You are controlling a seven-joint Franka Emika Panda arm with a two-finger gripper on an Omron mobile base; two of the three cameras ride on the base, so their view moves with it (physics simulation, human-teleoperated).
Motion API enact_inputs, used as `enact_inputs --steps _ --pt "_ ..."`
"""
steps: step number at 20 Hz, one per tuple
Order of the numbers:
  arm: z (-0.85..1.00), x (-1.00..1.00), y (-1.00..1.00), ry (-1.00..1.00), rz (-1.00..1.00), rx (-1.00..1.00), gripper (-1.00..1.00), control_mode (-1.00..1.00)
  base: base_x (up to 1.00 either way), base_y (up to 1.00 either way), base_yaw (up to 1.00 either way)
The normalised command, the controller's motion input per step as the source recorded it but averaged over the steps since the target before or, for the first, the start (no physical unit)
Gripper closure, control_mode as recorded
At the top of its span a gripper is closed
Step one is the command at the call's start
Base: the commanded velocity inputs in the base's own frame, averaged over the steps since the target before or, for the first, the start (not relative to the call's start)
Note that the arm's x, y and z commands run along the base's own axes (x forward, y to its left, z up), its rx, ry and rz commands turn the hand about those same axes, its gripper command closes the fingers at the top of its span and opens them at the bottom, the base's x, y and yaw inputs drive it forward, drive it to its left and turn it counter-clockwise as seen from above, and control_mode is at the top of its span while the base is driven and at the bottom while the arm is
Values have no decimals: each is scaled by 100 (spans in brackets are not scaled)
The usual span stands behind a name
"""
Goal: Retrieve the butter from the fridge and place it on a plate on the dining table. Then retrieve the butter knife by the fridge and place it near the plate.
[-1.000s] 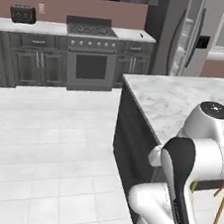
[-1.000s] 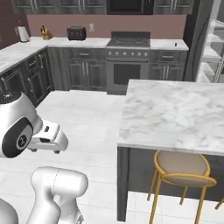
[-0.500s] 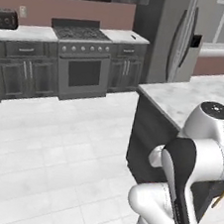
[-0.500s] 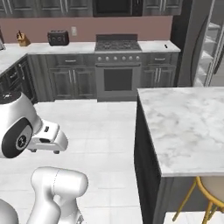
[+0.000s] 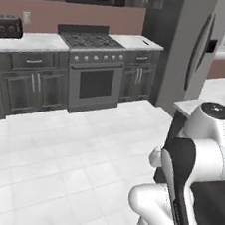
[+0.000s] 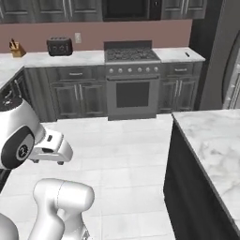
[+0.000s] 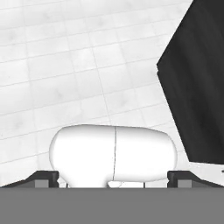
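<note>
I see my fingers (image 7: pixel 112 177) wide, holding nothing | fridge (image 5: pixel 193 50) ahead, open | dining table surface (image 6: pixel 215 140) beside me

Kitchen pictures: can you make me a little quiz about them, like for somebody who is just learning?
1. True or false: the toaster sits on top of the stove.
2. What is the gripper holding? A) the butter B) a knife C) nothing, it is open
3. Fill in: the dining table has a white-and-grey ____ top.

Key: 1 false, it stands on the counter to the left of the stove; 2 C; 3 marble.
</note>
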Motion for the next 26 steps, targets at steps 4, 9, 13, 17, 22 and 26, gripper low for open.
enact_inputs --steps 4,9,13,17,22,26 --pt "0 0 0 0 0 0 -100 100 100 49 -12" --pt "0 0 0 0 0 0 -100 100 100 7 -21" --pt "0 0 0 0 0 0 -100 100 100 24 -43" --pt "0 0 0 0 0 0 -100 100 100 65 -53" --pt "0 0 0 0 0 0 -100 100 100 83 -53" --pt "0 0 0 0 0 0 -100 100 100 93 -34"
